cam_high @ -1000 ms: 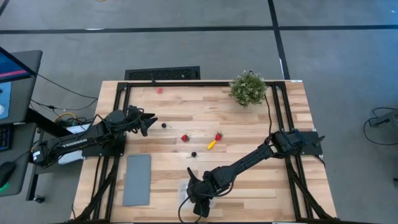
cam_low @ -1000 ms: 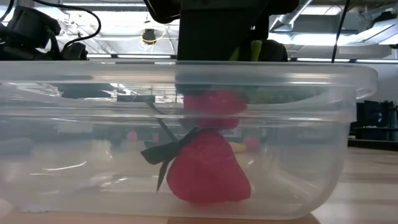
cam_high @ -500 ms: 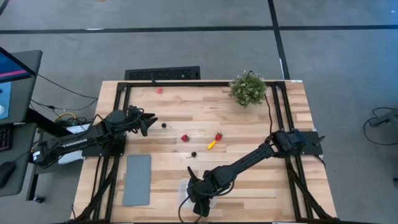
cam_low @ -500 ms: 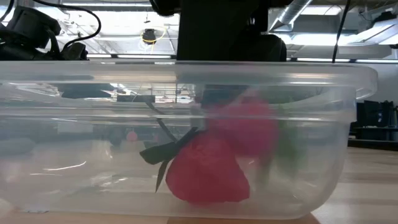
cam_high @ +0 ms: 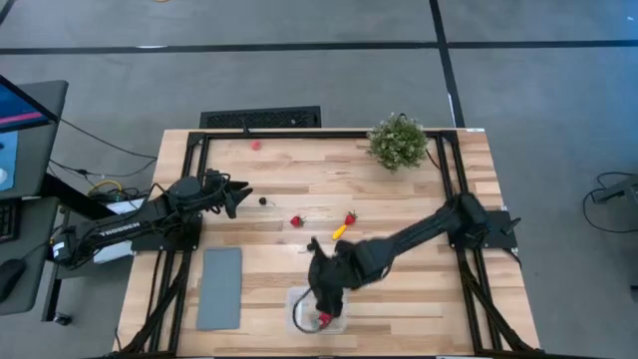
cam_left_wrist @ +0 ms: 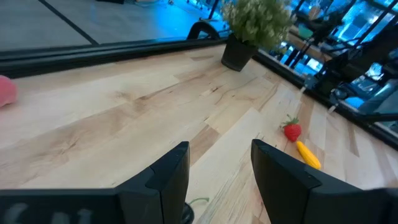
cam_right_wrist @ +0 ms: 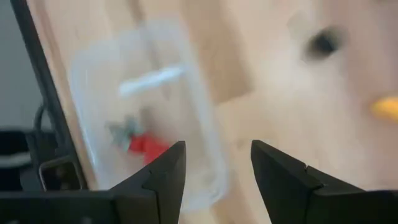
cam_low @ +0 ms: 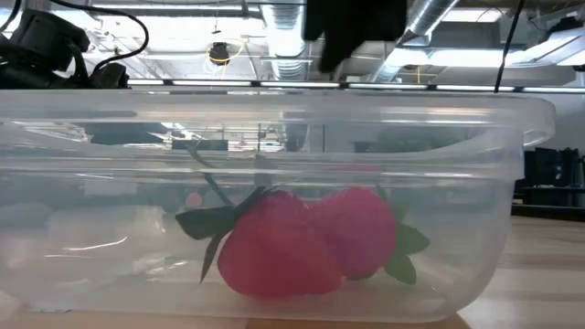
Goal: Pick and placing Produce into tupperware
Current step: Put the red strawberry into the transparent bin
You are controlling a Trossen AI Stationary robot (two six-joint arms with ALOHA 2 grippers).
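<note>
The clear tupperware [cam_high: 315, 309] stands near the table's front edge and fills the low view [cam_low: 274, 192]. Two red strawberries [cam_low: 274, 245] [cam_low: 364, 228] lie side by side on its floor. My right gripper [cam_high: 321, 291] is open and empty, above the tupperware's far side; its wrist view [cam_right_wrist: 217, 144] looks down on the tupperware [cam_right_wrist: 143, 118] and a strawberry [cam_right_wrist: 148, 147]. On the table lie two strawberries [cam_high: 296, 220] [cam_high: 350, 217], a yellow piece [cam_high: 339, 231] and two black berries [cam_high: 263, 199]. My left gripper [cam_high: 237, 192] is open and empty at the left.
A potted plant [cam_high: 398, 141] stands at the far right. A flat grey slab [cam_high: 219, 287] lies at the front left. A pale pink spot [cam_high: 256, 144] sits near the far edge. Bare wood lies to the right of the tupperware.
My right gripper has let go of a strawberry, which has fallen into the tupperware and come to rest beside the first one. The first strawberry has shifted a little aside. The gripper has then gone up and toward the table's far edge.
</note>
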